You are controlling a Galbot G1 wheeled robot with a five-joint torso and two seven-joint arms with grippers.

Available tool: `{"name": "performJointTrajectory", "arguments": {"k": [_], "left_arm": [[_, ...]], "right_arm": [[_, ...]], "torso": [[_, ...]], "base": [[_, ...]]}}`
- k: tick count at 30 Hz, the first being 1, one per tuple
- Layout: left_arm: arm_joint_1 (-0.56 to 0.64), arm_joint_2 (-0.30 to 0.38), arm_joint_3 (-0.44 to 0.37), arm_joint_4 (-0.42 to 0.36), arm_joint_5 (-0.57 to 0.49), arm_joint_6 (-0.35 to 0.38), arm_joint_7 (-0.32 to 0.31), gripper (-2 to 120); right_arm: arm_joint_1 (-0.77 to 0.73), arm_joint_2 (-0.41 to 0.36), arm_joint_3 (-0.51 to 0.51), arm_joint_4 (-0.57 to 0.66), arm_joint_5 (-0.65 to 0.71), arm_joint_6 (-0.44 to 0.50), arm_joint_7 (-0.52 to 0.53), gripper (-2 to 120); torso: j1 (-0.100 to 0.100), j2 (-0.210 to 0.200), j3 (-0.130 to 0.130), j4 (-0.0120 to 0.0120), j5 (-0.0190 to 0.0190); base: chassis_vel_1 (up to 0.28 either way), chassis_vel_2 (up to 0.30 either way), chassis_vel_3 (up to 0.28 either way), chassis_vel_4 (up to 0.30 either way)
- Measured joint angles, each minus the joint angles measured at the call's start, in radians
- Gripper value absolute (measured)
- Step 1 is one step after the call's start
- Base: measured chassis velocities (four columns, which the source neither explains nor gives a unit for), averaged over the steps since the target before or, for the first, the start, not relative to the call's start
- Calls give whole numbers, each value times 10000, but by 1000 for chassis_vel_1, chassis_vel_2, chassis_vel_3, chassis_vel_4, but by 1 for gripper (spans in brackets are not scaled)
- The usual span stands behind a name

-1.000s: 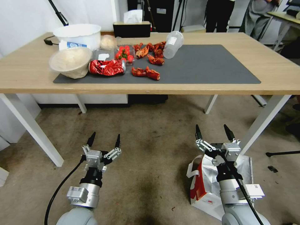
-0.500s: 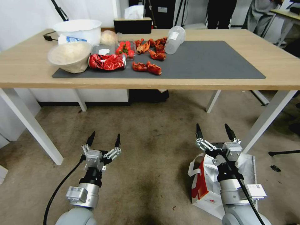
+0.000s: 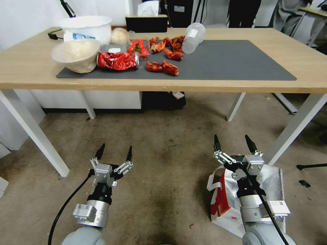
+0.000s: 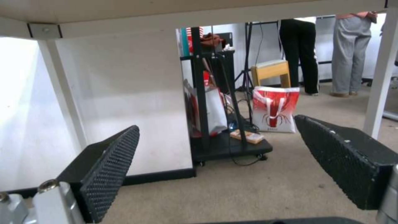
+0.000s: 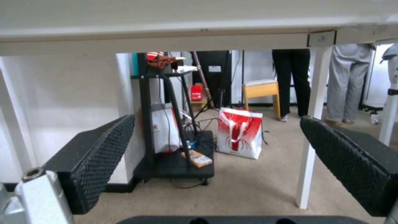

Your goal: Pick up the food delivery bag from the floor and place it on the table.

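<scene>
Between frames our whole view has tilted down; both arms look unmoved. We hold our right gripper (image 3: 234,144) wide open and empty above the food delivery bag (image 3: 223,199) on the floor, with the table (image 3: 306,58) ahead and our left gripper (image 3: 114,153) likewise open. Nothing is lifted yet.

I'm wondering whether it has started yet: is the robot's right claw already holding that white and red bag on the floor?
No: the right gripper is open above the food delivery bag, gripping nothing.

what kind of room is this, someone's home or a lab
Most likely a lab or test room, not a home: tripod stands and a wheeled equipment cart sit behind the table, and the food on its mat looks staged.
</scene>
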Motion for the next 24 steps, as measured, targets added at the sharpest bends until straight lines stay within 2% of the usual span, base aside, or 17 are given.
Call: {"name": "performJointTrajectory", "arguments": {"k": [13, 18, 24], "left_arm": [[5, 4, 3, 2, 4, -8, 6, 95], [16, -5, 18, -6, 39, -13, 26, 95], [34, -7, 39, -8, 76, -30, 57, 95]], "right_arm": [[-2, 21, -5, -4, -3, 9, 0, 100], [-3, 16, 3, -3, -2, 24, 1, 100], [-2, 16, 1, 27, 25, 24, 4, 100]], "torso": [[-62, -375, -313, 0, 0], [-102, -665, -568, 0, 0], [-137, -832, -697, 0, -1]], "base": [[0, 0, 0, 0], [0, 0, 0, 0], [0, 0, 0, 0]]}}
